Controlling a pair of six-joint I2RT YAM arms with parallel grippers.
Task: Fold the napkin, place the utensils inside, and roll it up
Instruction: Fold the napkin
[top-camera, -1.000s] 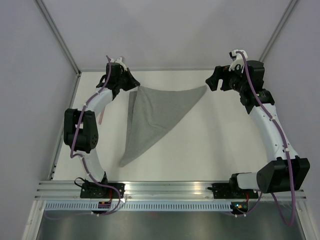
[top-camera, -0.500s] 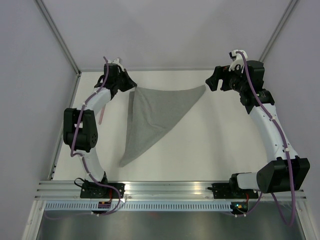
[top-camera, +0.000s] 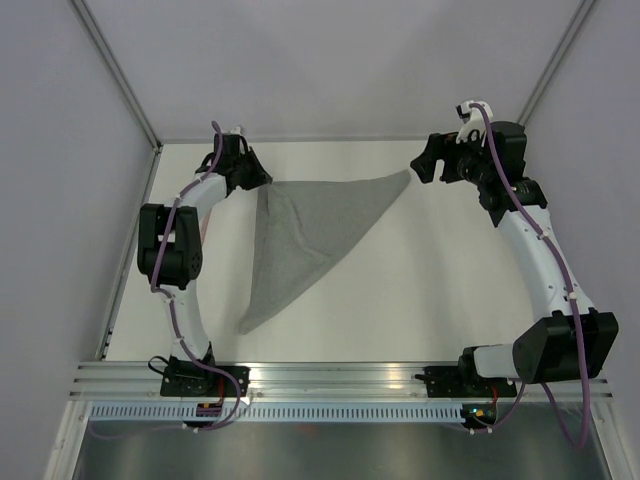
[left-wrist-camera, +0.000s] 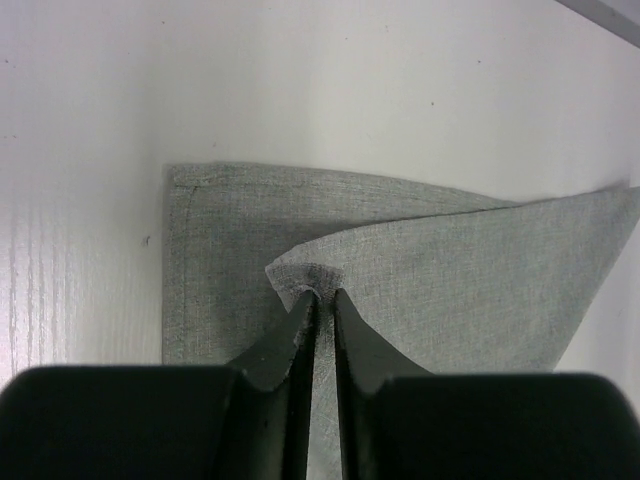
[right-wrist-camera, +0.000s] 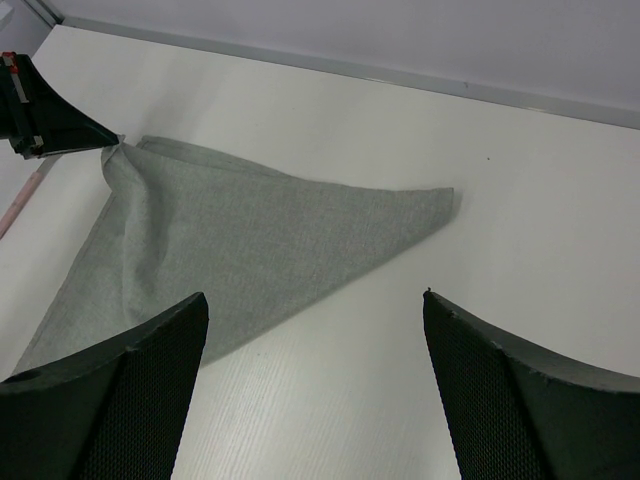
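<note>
Pinching the napkin (top-camera: 300, 225) by its upper-layer corner, the left gripper (left-wrist-camera: 320, 300) has its fingers clamped on a small pucker of cloth at the far-left of the table (top-camera: 430, 290); the napkin lies flat as a rough triangle, one tip far-right and a long tail running toward the near side; the right gripper (top-camera: 428, 165) hangs just off that far-right tip, fingers wide apart, touching nothing

To do this fold well, imo: the lower layer's hemmed corner pokes out past the pinched one in the left wrist view, so carry the top corner out til the edges meet, set it down low, let go only once it's flat; the right arm could pin its tip so the cloth doesn't drag

Hard to make out: whether the left holds one layer or both; the near tail is cut off in both wrist views; the utensils — just a pink stick in shot left of the napkin, partly hidden by the left arm
</note>
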